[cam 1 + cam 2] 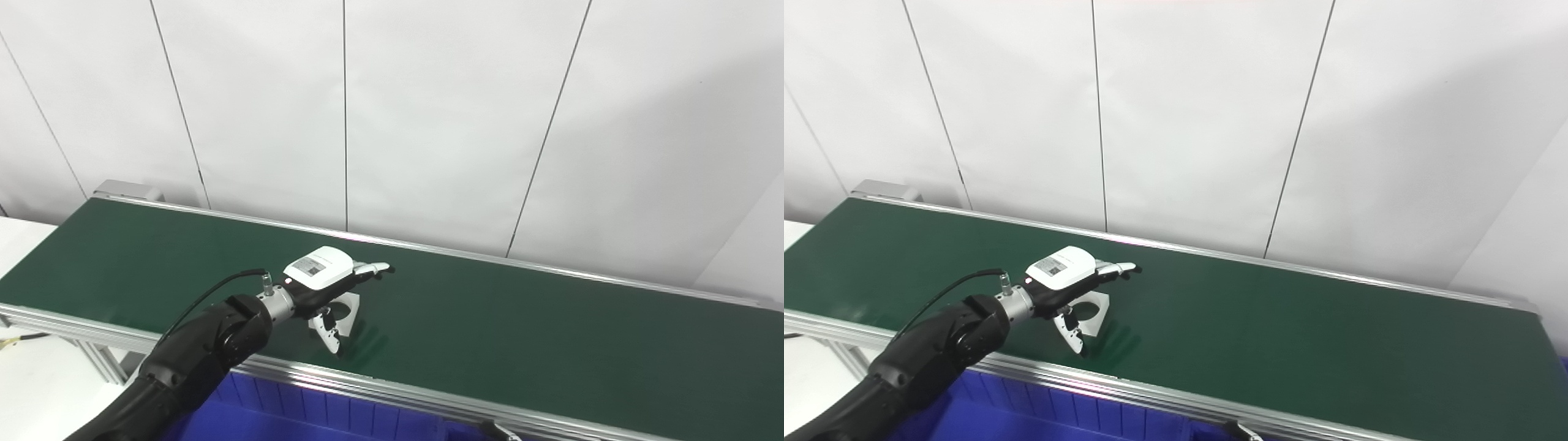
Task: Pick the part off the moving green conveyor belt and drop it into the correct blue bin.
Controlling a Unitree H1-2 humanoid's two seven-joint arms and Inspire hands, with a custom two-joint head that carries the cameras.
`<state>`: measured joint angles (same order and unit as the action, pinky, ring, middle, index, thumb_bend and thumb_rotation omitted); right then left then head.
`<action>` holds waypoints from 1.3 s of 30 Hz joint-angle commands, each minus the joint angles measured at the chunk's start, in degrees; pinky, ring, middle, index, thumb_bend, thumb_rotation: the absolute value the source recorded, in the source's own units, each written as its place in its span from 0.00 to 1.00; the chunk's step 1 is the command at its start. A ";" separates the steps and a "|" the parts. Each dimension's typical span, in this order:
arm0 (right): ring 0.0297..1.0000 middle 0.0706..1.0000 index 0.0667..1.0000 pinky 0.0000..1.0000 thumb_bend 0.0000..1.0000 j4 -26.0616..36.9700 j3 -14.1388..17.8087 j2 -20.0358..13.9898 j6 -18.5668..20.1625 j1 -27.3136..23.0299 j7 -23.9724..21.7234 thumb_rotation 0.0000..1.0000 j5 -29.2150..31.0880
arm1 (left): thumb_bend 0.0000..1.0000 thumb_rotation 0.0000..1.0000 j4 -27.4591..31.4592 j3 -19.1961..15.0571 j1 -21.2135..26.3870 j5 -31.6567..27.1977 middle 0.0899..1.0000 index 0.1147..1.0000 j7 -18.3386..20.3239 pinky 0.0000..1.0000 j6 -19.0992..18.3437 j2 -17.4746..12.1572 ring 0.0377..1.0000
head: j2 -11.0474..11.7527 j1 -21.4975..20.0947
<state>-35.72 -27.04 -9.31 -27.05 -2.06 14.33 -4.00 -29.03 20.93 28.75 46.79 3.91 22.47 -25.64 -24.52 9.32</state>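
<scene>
Left hand, fingers spread, over white part on belt; blue bin's contents hidden.

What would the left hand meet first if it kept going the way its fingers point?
Nothing but bare belt, as far as the views show: the left hand points right along it, slightly toward the far rail. The white part lies under the hand, not ahead. Depth is uncertain.
</scene>
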 commanded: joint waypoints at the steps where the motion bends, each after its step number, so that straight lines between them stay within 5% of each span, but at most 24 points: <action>1: 0.76 0.82 0.82 0.70 0.98 0.10 -0.23 0.06 0.12 0.69 -1.16 0.91 -0.22 | 1.00 0.00 -0.46 -0.06 3.94 -0.26 0.83 0.92 -0.78 0.74 -0.97 -0.09 0.79 | -0.06 0.03; 20: 0.76 0.81 0.82 0.70 1.00 0.14 -0.76 0.84 0.12 0.79 -0.88 0.91 -0.60 | 1.00 0.02 -10.89 7.00 12.68 3.87 0.85 0.89 -3.48 0.78 -6.05 6.46 0.82 | -0.28 -1.29; 29: 0.75 0.81 0.82 0.70 0.97 1.45 -1.81 0.88 0.12 1.30 0.58 0.91 -1.18 | 1.00 0.04 -15.76 11.29 15.12 6.04 0.84 0.86 -3.35 0.77 -7.21 6.42 0.82 | -1.02 -1.95; 39: 0.76 0.81 0.82 0.70 0.96 2.01 -1.74 0.91 0.12 1.54 -0.01 0.90 -0.56 | 1.00 0.03 -14.77 12.77 14.25 4.84 0.81 0.83 -1.25 0.76 -7.27 4.42 0.80 | -1.50 -1.83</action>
<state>-34.09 -28.55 -8.43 -27.07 -1.04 14.77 -4.34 -44.81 33.94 41.21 51.68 1.82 15.63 -18.72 -26.02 7.47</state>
